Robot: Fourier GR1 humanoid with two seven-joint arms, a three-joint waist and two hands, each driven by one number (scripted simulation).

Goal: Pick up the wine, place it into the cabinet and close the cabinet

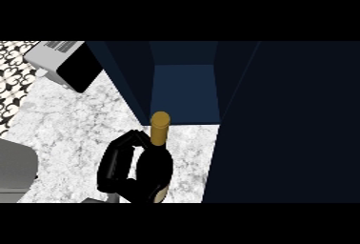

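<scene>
The wine bottle (160,127) has a gold-capped neck and a dark body. It stands on the marble counter just in front of the open cabinet (181,90), its neck pointing toward the opening. My left hand (116,164) is curled round the bottle's body from the left, fingers arching to the neck; hand and bottle are both black and blend together. The cabinet is dark blue, and its door (281,124) is swung open, filling the right side of the view. My right hand does not show.
A grey and white appliance (60,62) with a black face stands at the back left. A grey object (14,167) lies at the left edge. White marble counter (70,124) stretches left of the cabinet.
</scene>
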